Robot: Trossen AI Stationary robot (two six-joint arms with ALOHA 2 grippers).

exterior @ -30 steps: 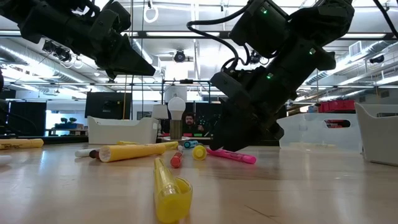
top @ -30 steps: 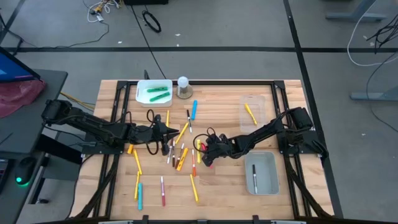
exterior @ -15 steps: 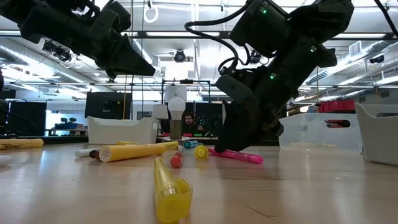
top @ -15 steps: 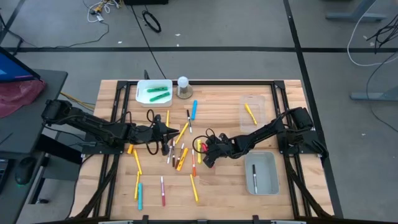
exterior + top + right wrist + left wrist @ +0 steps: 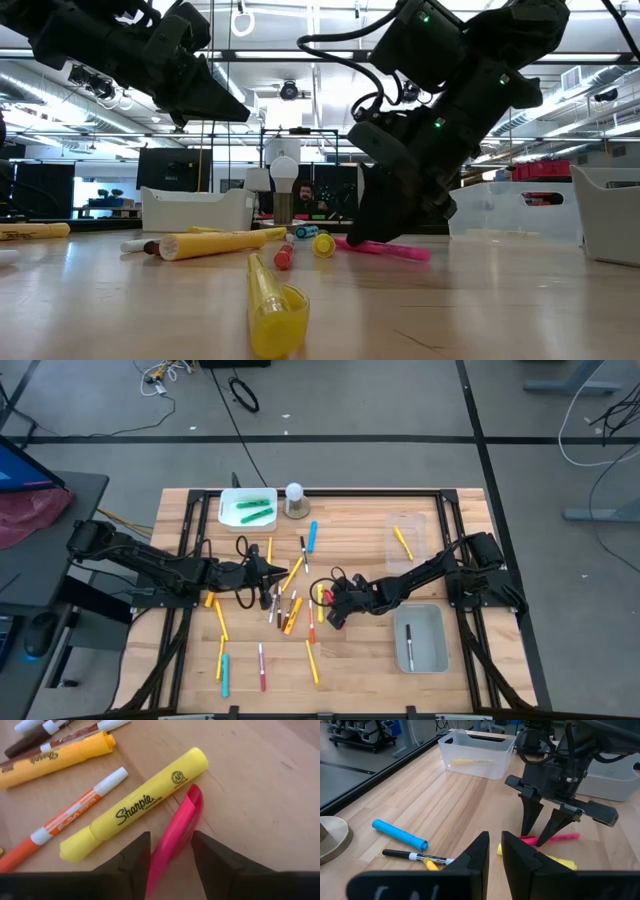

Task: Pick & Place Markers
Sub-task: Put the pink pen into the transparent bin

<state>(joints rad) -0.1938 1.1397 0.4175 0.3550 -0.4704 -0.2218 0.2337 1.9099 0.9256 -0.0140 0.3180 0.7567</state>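
Many markers lie flat and scattered on the wooden table (image 5: 460, 660), in yellow, orange, blue, pink and white. My right gripper (image 5: 328, 618) is open and points down at mid-table. Its fingers stand on either side of a pink marker (image 5: 177, 827), which lies beside a yellow marker (image 5: 140, 802). In the left wrist view the right gripper (image 5: 534, 836) straddles the pink marker (image 5: 565, 837). My left gripper (image 5: 283, 572) hovers shut above the pile and holds nothing. My right gripper comes from above with its fingers (image 5: 132, 855) across the pink marker's middle (image 5: 172, 842), one on each side. The marker lies flat on the table. I cannot tell whether a fingertip touches it.
A white bin (image 5: 248, 509) with green markers and a white ball-topped object (image 5: 295, 498) stand at the far edge. A clear bin (image 5: 404, 538) holds a yellow marker. A grey bin (image 5: 420, 637) holds a black one. A blue marker (image 5: 312, 536) lies apart.
My right gripper has sunk a little toward the table around the pink marker. The pink marker has slid a short way along the table toward its right side.
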